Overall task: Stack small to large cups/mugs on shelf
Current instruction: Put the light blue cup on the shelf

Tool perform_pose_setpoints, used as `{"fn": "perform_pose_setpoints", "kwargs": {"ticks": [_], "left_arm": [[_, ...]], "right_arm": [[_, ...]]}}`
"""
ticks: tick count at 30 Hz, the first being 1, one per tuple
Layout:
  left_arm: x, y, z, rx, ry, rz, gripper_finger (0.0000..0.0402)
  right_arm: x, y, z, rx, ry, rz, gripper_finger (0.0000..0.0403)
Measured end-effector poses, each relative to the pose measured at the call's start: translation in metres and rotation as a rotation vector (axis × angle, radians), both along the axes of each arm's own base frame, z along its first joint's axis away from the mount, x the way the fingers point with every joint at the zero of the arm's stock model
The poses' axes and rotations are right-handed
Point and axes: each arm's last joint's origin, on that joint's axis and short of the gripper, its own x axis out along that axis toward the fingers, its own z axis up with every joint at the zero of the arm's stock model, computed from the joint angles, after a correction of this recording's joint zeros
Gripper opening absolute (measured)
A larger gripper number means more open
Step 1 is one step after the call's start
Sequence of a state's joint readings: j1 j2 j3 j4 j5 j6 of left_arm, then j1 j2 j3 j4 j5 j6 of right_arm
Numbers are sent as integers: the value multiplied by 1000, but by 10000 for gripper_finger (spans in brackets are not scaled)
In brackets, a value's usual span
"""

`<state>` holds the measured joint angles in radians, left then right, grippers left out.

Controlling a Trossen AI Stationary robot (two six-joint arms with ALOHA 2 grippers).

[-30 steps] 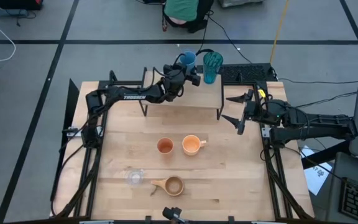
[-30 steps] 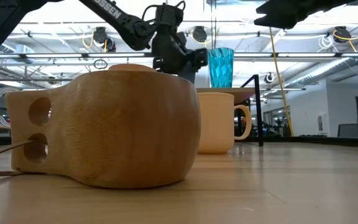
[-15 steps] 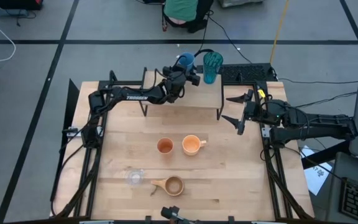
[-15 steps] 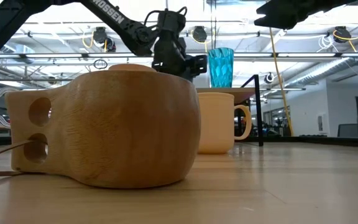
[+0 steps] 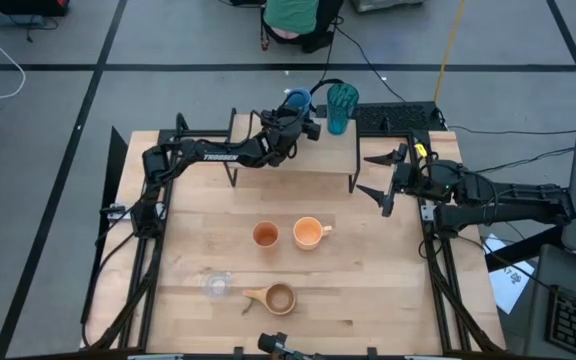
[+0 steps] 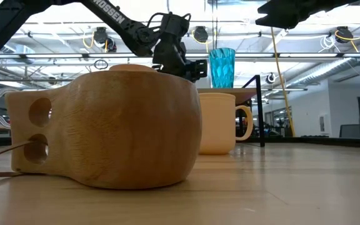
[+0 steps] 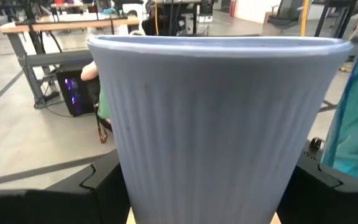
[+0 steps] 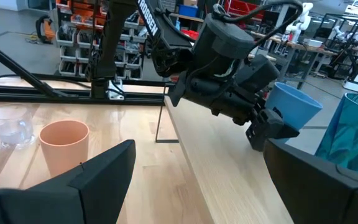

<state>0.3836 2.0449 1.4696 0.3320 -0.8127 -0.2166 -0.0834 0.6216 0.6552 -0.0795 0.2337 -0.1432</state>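
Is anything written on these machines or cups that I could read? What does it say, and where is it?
"TROSSEN": white letters along the left arm in the high view.
"SSEN": the same brand, cut off by the frame's top edge, in the low view.
The cups and the shelf bear no readable text.

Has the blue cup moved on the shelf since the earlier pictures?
Yes, slightly. The blue cup, between the left hand's fingers, was a little higher a second ago; now the hand has lowered it.
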Motion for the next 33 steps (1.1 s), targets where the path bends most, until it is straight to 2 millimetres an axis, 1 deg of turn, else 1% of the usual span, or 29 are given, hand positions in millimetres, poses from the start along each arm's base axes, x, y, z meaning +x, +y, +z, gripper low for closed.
{"fn": "perform_pose_setpoints", "kwargs": {"ticks": [3,11,16,20,26,29,33], "left_arm": [[0,-1,-1,-3,1,-1,296],[1,-3,0,-17,-62,4,296],[0,-2,-1,3,-54,27,296],[2,0,-11,2,-33,28,296],[4,-5,-6,26,-35,11,297],[4,-4,-6,28,-31,16,307],[4,-5,-6,27,-31,15,338]], "right_arm": [[0,0,0,-1,0,0,348],[0,0,0,-4,1,1,348],[0,0,0,-7,2,1,348],[0,0,0,-9,1,2,348],[-1,0,1,-11,-7,2,348],[-2,0,2,-15,-11,2,348],[-4,0,3,-20,-17,3,348]]}}
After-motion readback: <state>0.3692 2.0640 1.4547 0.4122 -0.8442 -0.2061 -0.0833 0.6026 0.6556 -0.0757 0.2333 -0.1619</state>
